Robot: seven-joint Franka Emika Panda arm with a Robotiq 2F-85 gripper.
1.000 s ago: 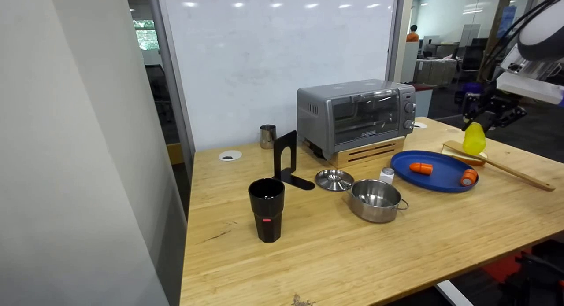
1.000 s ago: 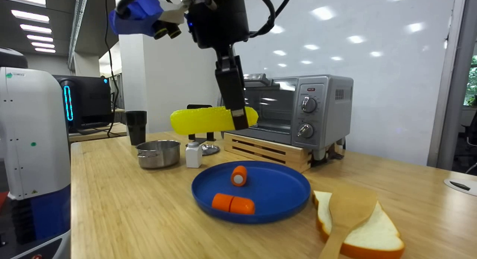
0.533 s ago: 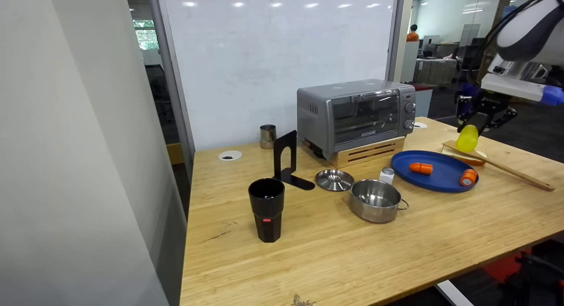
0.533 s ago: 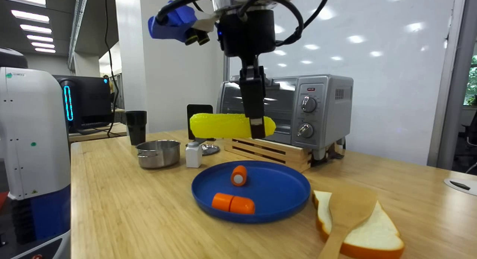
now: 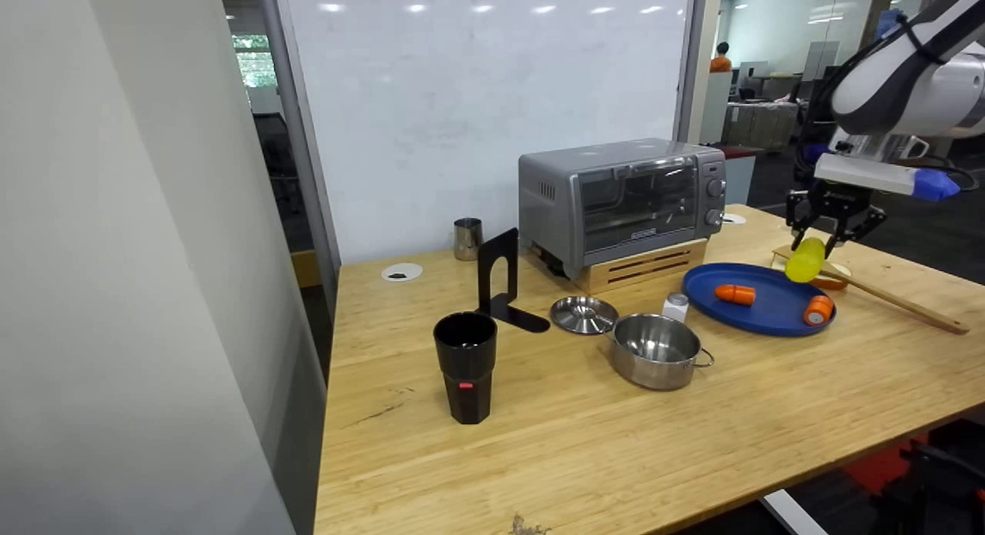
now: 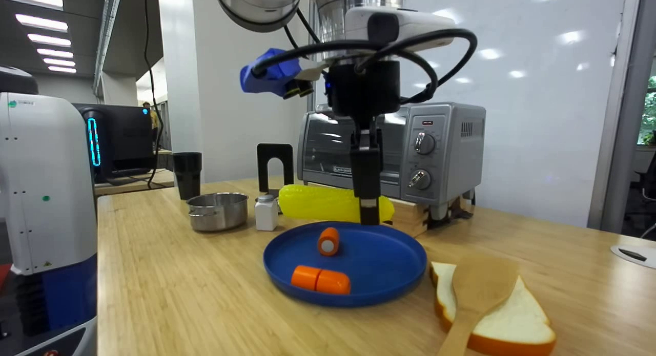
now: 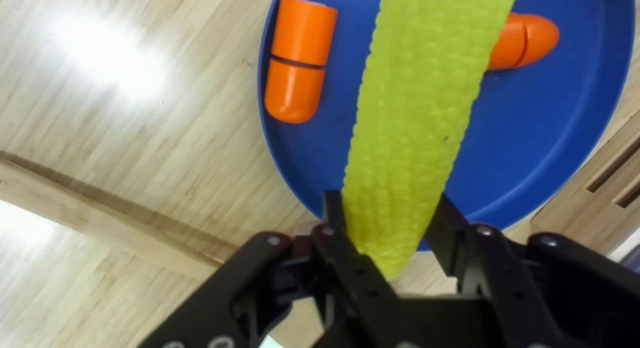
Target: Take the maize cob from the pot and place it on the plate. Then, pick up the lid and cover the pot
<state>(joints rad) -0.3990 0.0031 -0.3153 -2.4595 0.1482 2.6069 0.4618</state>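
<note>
My gripper point(image 6: 369, 215) is shut on the bright yellow maize cob point(image 6: 328, 203), gripping it near its tapered end. The cob is level and held above the blue plate point(image 6: 382, 274). In the wrist view the cob point(image 7: 425, 97) sits between both fingers point(image 7: 387, 202), with its long part over the plate point(image 7: 540, 132). The shiny steel pot point(image 5: 652, 362) stands uncovered and empty inside, and it also shows in an exterior view point(image 6: 218, 213). The silver lid point(image 5: 583, 315) lies flat on the table beside the pot; in an exterior view the cob and the white shaker hide most of it.
Two orange carrot pieces point(image 6: 328, 242) lie on the plate. A white shaker point(image 6: 266, 213) stands between pot and plate. The toaster oven point(image 5: 623, 204) is behind. A wooden spatula point(image 6: 484, 284) lies on bread point(image 6: 517, 320). A black bookend point(image 5: 500, 277) and black cup point(image 5: 466, 366) stand farther off.
My gripper, with the cob in it, has moved down closer to the plate and sideways, rightward in an exterior view and leftward in an exterior view. The cob has turned more level.
</note>
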